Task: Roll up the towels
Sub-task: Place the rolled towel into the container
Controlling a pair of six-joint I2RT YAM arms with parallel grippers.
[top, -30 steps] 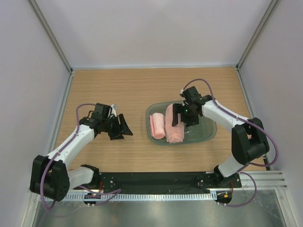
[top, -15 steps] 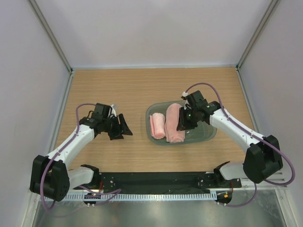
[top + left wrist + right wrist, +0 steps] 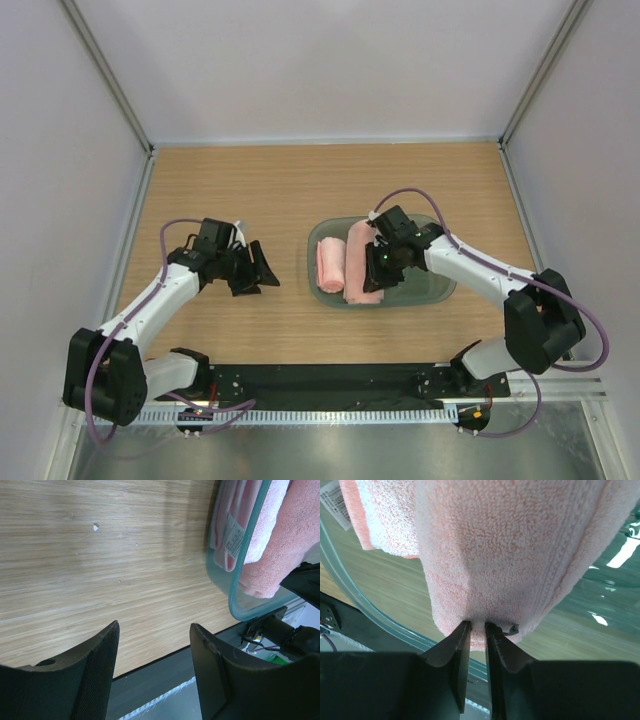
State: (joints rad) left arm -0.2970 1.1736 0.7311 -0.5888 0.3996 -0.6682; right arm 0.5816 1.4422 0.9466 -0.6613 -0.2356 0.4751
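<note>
Two salmon-pink rolled towels lie side by side in the translucent tray [image 3: 432, 281]. The larger plain towel [image 3: 360, 258] sits right of the smaller towel [image 3: 330, 267], which shows whitish stripes [image 3: 385, 520] and a label. My right gripper [image 3: 383, 268] is over the tray, shut on a fold at the near end of the larger towel [image 3: 510, 545], its fingertips [image 3: 478, 626] pinching the terry cloth. My left gripper [image 3: 262, 268] hovers open above bare table left of the tray, with nothing between its fingers [image 3: 154, 630].
The tray's teal rim [image 3: 235, 597] is to the right in the left wrist view, with both towels [image 3: 292, 540] inside. White walls enclose the wooden table [image 3: 250, 190]. A black mounting rail [image 3: 330, 380] runs along the near edge.
My right gripper has closed from wide open onto the larger towel's near end and has shifted nearer and slightly left. The left arm has not moved.
</note>
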